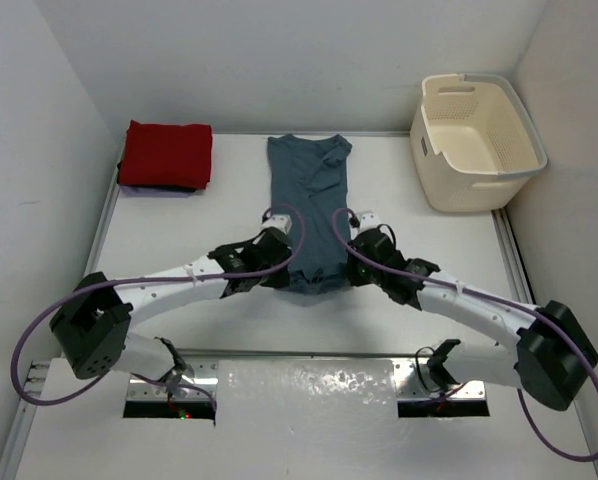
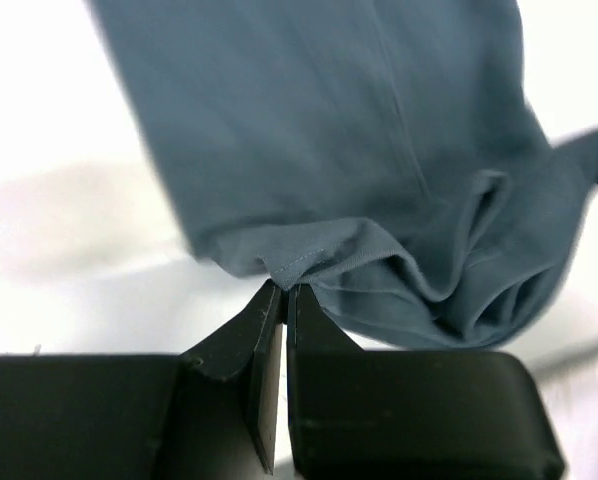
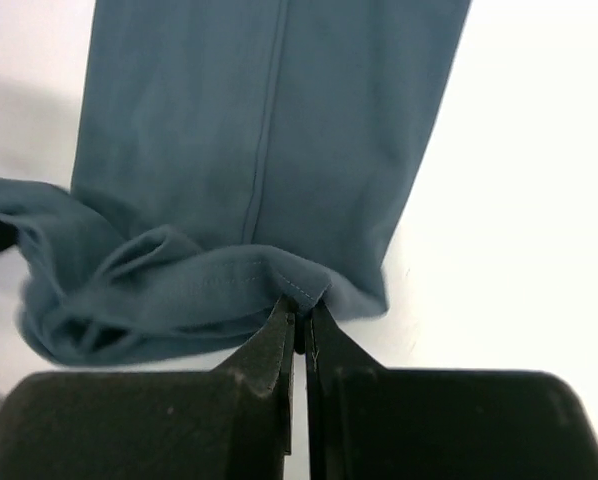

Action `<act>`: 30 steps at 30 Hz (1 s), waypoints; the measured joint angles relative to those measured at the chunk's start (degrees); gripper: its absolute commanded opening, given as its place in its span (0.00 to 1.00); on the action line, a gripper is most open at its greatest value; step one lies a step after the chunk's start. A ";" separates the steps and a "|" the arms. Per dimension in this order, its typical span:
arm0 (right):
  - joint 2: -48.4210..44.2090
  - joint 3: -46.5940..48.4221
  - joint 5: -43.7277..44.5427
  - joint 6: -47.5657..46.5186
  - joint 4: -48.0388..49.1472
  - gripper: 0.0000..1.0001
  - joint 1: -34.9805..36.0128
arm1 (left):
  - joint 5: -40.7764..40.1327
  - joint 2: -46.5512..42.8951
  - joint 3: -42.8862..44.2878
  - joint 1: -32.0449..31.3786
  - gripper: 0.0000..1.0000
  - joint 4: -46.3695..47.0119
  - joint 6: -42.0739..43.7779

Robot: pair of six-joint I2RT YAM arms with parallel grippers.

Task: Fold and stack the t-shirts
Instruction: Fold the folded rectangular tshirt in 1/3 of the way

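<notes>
The teal blue t-shirt [image 1: 309, 195] lies folded into a long strip down the middle of the table. My left gripper [image 1: 275, 262] is shut on its near left hem corner [image 2: 289, 268]. My right gripper [image 1: 351, 262] is shut on its near right hem corner [image 3: 304, 290]. The hem between them is lifted and bunched. The red t-shirt [image 1: 166, 153] lies folded at the far left on a stack; a lavender purple edge [image 1: 157, 190] and a thin black edge show under it.
A cream plastic laundry basket [image 1: 476, 140] stands at the far right corner, upright on the table. White walls close the left, back and right sides. The table's near edge [image 1: 309, 355] runs in front of the arm bases.
</notes>
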 measured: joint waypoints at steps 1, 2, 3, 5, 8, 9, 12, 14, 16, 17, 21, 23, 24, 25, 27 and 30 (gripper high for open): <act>0.92 1.22 0.37 -0.70 -0.11 0.00 -0.63 | -0.76 0.04 0.66 1.07 0.00 -0.09 0.33; 2.14 2.73 0.70 -1.40 -0.11 0.00 -1.42 | -1.57 0.24 1.64 1.95 0.00 -0.20 0.72; 3.30 4.24 1.01 -2.08 -0.02 0.00 -2.25 | -2.36 0.61 2.78 2.36 0.00 -0.13 1.22; 5.38 6.93 1.29 -3.21 0.42 0.00 -4.07 | -3.54 1.88 5.49 3.34 0.00 0.00 2.10; 8.87 10.95 1.25 -4.94 1.20 0.00 -6.97 | -4.42 4.39 9.35 5.38 0.00 0.79 3.30; 10.34 12.39 0.98 -5.60 1.44 0.00 -8.04 | -4.90 5.44 10.80 6.71 0.00 0.81 3.74; 14.73 16.52 -0.72 -7.26 2.49 0.00 -10.93 | -5.99 8.57 14.95 10.69 0.00 0.81 5.11; 17.53 18.95 -2.10 -8.04 3.41 0.00 -12.41 | -6.23 10.60 17.57 12.96 0.00 0.74 6.25; 20.28 21.27 -3.58 -8.59 4.00 0.00 -13.75 | -6.12 12.52 19.98 14.69 0.00 0.76 7.32; 21.59 22.29 -4.09 -8.87 4.35 0.00 -14.27 | -6.01 13.40 20.96 15.21 0.00 0.98 7.87; 25.97 26.45 -5.73 -10.05 4.63 0.00 -15.58 | -5.44 17.64 25.57 16.96 0.00 1.22 10.40; 28.41 29.05 -6.47 -10.45 4.61 0.00 -16.13 | -5.09 19.87 27.78 17.44 0.00 1.22 11.37; 29.70 30.51 -6.84 -10.64 4.55 0.00 -16.35 | -4.87 20.98 28.76 17.79 0.00 1.33 11.89; 30.91 31.76 -7.02 -10.84 4.59 0.00 -16.57 | -4.66 21.94 29.51 18.14 0.00 1.42 12.24; 32.74 33.59 -7.41 -11.13 4.55 0.00 -17.03 | -3.74 23.76 30.75 19.23 0.00 1.64 12.85; 34.99 35.63 -7.80 -11.54 3.96 0.00 -17.84 | -2.19 26.10 32.11 20.98 0.00 1.77 13.57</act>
